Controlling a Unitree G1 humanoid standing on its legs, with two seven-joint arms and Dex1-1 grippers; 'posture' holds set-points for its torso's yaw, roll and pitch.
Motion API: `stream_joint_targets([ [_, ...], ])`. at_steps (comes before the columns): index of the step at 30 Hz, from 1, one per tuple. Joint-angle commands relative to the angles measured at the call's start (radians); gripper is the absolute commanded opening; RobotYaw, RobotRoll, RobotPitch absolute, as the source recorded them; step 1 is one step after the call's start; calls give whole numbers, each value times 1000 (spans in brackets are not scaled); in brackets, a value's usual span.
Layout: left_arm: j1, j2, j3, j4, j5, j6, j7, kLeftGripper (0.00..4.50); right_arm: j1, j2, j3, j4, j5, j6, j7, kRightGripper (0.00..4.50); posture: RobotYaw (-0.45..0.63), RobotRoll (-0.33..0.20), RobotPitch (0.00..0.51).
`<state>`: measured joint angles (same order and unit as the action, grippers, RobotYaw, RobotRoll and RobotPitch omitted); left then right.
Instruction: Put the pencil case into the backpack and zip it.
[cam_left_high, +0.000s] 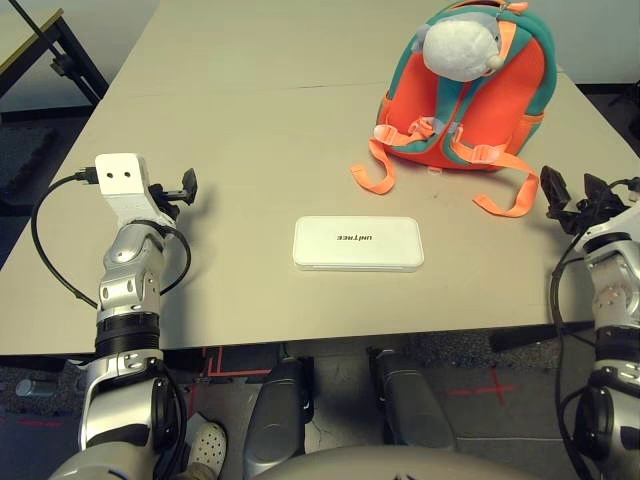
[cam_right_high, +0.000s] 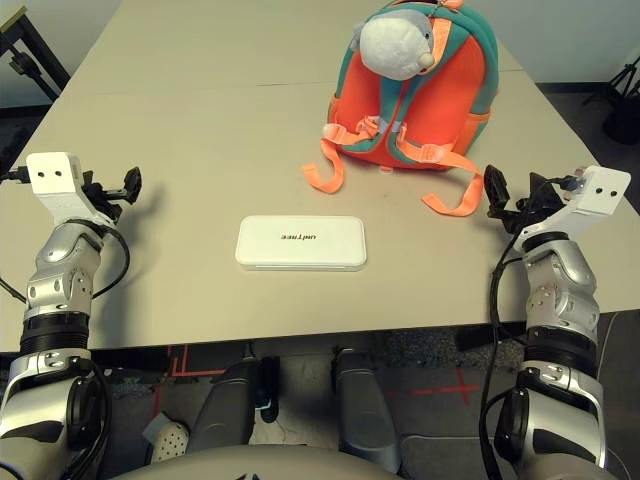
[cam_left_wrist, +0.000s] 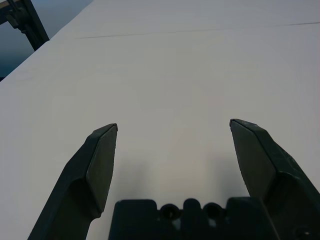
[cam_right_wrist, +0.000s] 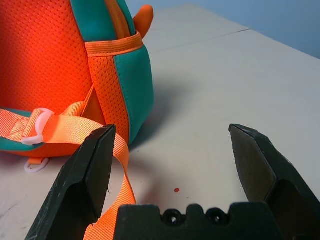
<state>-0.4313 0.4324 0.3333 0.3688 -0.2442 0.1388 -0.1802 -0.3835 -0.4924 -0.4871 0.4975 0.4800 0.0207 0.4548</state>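
Pencil case (cam_left_high: 358, 244): white, dark "UNITREE" lettering, upside down in the head views; flat on table (cam_left_high: 250, 130), between the grippers, nearer the robot than the backpack (cam_left_high: 470, 90). Left gripper (cam_left_wrist: 173, 125), right gripper (cam_right_wrist: 172, 127): both released, fingers wide apart, empty. Right wrist view adds backpack's side pocket (cam_right_wrist: 120, 85), small red spot (cam_right_wrist: 177, 190) on table.
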Motion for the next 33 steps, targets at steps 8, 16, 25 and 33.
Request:
stream_joint_targets([
  [8, -4, -7, -3, 1, 1, 3, -3, 4500, -14, 0, 3, 40, -11, -23, 2, 4479, -129, 0, 164],
  [16, -8, 2, -11, -168, -196, 270, -171, 4500, -13, -4, 4, 29, -13, -20, 5, 4479, -120, 0, 169],
  [25, -48, 61, 39, -273, -465, 689, -287, 4500, 33, -52, 41, -99, -35, 36, 61, 4479, -124, 0, 167],
  [33, -103, 101, 87, -212, -669, 1088, -302, 4500, 134, -166, 139, -259, -95, 195, 139, 4479, -148, 0, 161],
])
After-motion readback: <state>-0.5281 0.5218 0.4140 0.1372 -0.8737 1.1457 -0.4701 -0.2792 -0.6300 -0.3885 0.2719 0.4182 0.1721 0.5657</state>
